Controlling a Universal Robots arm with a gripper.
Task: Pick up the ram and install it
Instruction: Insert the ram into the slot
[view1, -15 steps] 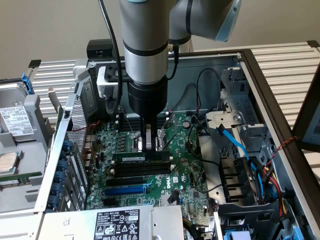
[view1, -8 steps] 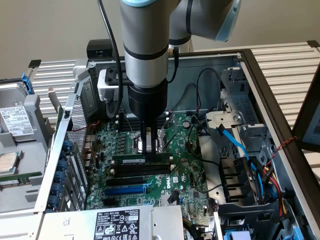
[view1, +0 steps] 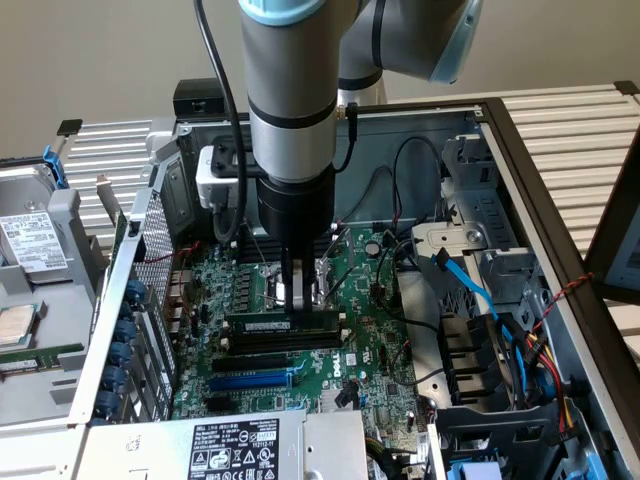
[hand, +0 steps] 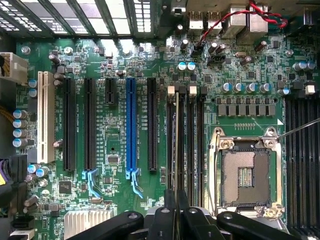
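The gripper (view1: 294, 298) (hand: 176, 202) hangs over the motherboard (view1: 375, 335) inside the open computer case (view1: 520, 150), its 2 fingers (hand: 184, 212) clamped on the ram (view1: 262, 326) (hand: 176, 130) at about mid-length. The stick stands on edge, lined up along 1 of the black memory slots just beside the CPU socket (hand: 245, 172) (whether it is fully seated cannot be told). The blue slot (hand: 131, 125) lies apart.
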